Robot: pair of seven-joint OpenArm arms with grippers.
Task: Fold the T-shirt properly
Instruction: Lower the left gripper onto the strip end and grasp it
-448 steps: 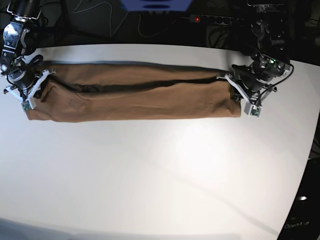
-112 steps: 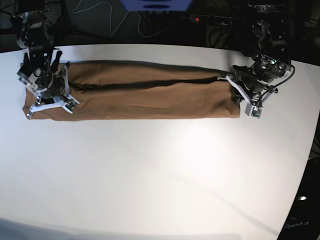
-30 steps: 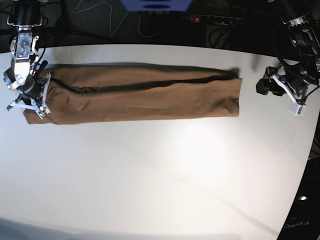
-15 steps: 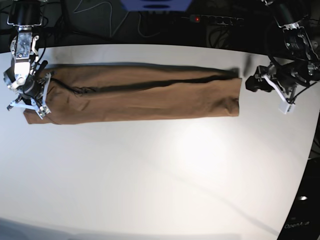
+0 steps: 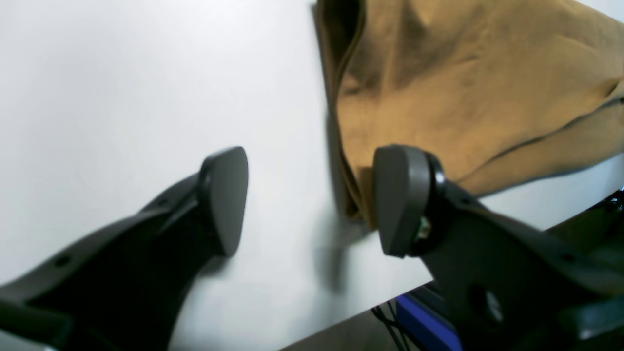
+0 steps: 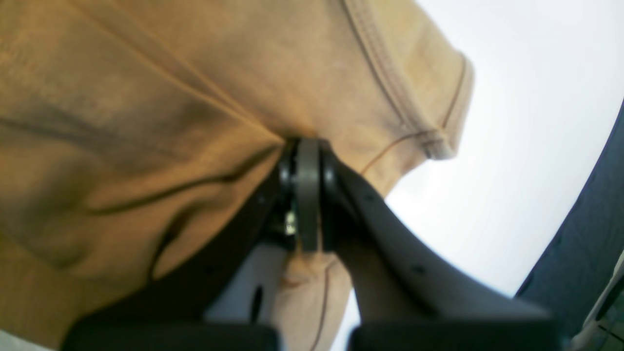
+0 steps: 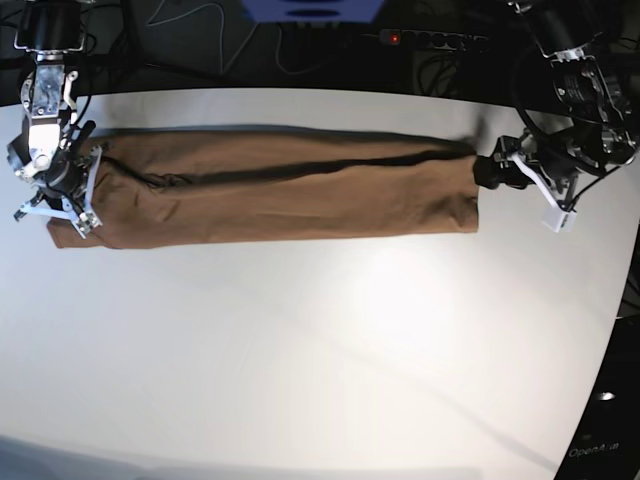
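Tan-brown soft fabric T-shirt [image 7: 280, 190] lies folded long on white surface [image 7: 320, 350]; right gripper [image 6: 308, 195] pinches its end, left gripper [image 5: 312, 200] gapes beside the other.

Open left pincer [image 5: 309, 200] beside T-shirt [image 5: 468, 87] edge

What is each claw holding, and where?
Right claw pinches the T-shirt at its end fabric. Left claw is open, holding nothing.

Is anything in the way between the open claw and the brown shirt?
Nothing visible. The left gripper is open right at the T-shirt end, with cloth and bare white table under it.
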